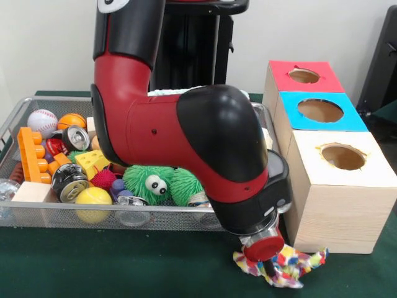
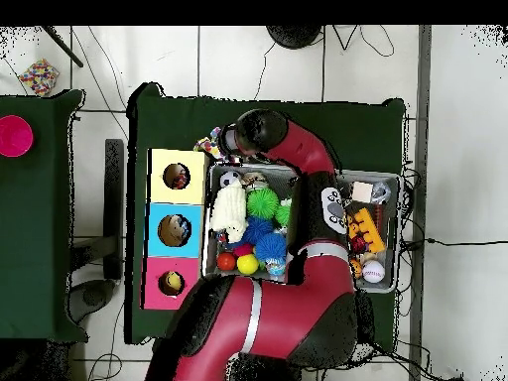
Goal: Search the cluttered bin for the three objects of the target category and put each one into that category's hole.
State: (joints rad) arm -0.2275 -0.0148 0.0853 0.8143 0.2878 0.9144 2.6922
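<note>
Front view shows hand [image 1: 270, 268] grasping multicoloured toy [image 1: 291, 264]; overhead shows the toy too.

We see a red and black arm [image 1: 186, 136], a green counter [image 1: 124, 264], a confetti-spotted cloth toy [image 1: 286, 264], a fuzzy green toy [image 1: 152, 183], a yellow ball [image 1: 93, 200], and red [image 1: 304, 76], blue [image 1: 319, 110] and pale yellow [image 1: 341, 158] box tops.

Red and black arm [image 1: 186, 136] bent low, wrist [image 1: 260, 233] pointing down, gripper [image 1: 270, 268] near the tabletop
</note>
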